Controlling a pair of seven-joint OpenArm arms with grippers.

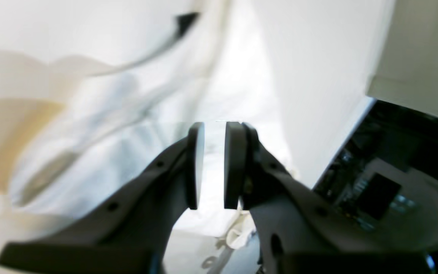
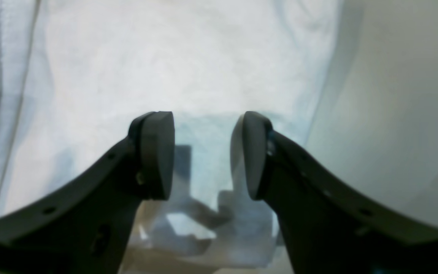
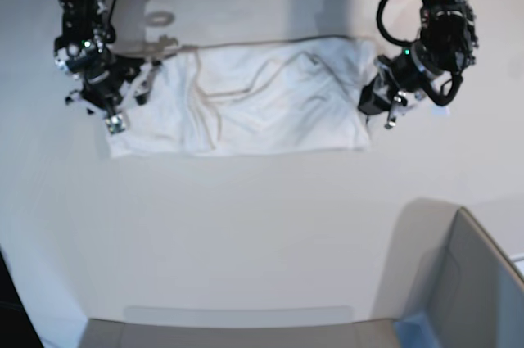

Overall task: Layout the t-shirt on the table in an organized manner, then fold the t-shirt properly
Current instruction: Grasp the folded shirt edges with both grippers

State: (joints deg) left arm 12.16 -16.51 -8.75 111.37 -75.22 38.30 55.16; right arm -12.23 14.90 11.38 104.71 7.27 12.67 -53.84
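T-shirt (image 3: 246, 102) spread white-side up across far half of table (image 3: 246, 225).
My left gripper (image 3: 391, 106) at its one short edge, jaws a narrow gap apart, nothing visibly pinched; my right gripper (image 3: 115, 115) at opposite edge, jaws wide, over cloth, empty. Grey box (image 3: 475, 291) at near corner.

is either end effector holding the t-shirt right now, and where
Neither. The left end effector has a narrow empty gap by the t-shirt's edge. The right end effector stands open above the cloth, gripping nothing.
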